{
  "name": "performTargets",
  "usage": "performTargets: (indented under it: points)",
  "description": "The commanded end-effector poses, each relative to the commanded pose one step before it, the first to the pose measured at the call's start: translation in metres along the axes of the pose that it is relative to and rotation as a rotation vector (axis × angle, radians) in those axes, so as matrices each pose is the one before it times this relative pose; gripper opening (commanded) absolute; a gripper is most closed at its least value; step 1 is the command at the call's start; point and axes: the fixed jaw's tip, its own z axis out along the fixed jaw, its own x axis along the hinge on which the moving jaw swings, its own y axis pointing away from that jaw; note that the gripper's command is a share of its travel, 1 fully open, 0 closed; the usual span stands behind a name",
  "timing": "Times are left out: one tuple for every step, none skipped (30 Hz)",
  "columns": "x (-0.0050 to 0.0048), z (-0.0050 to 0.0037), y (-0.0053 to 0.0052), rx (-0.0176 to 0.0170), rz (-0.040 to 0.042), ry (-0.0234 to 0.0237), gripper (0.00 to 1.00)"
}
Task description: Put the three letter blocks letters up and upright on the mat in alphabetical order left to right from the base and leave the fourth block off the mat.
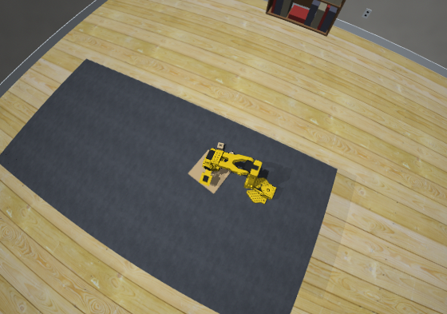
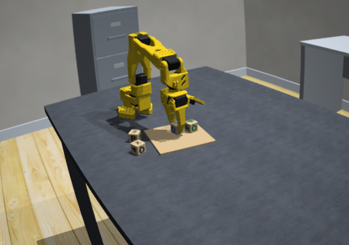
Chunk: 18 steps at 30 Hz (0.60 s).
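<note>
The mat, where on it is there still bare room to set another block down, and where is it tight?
Bare: the mat's front strip and right front corner, and its left part nearest the two blocks off the mat. Tight: the back edge, where the gripper is shut on one block right beside a second.

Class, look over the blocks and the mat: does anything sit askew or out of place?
Nothing looks damaged or tipped. The mat lies flat. Two blocks are on it: one held in the gripper, and another beside it. Two more blocks sit off the mat on the table, close together.
</note>
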Motion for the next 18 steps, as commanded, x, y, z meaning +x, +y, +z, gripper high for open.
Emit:
performTargets:
  points:
    - [0.000412, -0.009248, -0.01049, 0.08293, 0.00197, 0.00007, 0.0]
    - [-0.000011, 0.000386, 0.00001, 0.0, 0.00002, 0.0, 0.0]
    - [-0.000007, 0.000234, 0.00001, 0.0, 0.00001, 0.0, 0.0]
    - [-0.000003, 0.0001, 0.0, 0.0, 0.0, 0.0, 0.0]
    - [0.0, 0.000016, 0.0, 0.0, 0.0, 0.0, 0.0]
    - [0.0, 0.0, 0.0, 0.0, 0.0, 0.0, 0.0]
    - [0.0, 0.0, 0.0, 0.0, 0.0, 0.0, 0.0]
    - [0.0, 0.00001, 0.0, 0.0, 0.0, 0.0, 0.0]
    - [0.0, 0.00006, 0.0, 0.0, 0.0, 0.0, 0.0]
    - [0.0, 0.00014, 0.0, 0.0, 0.0, 0.0, 0.0]
    - [0.0, 0.000231, 0.0, 0.0, 0.0, 0.0, 0.0]
    - [0.0, 0.000318, 0.0, 0.0, 0.0, 0.0, 0.0]
    - [0.0, 0.000389, 0.0, 0.0, 0.0, 0.0, 0.0]
    - [0.0, 0.000434, 0.0, 0.0, 0.0, 0.0, 0.0]
    - [0.0, 0.00045, 0.0, 0.0, 0.0, 0.0, 0.0]
    - [0.0, 0.000434, 0.0, 0.0, 0.0, 0.0, 0.0]
    - [0.0, 0.000388, 0.00001, 0.0, 0.0, 0.0, 0.0]
    - [0.0, 0.000317, 0.00001, 0.0, 0.0, 0.0, 0.0]
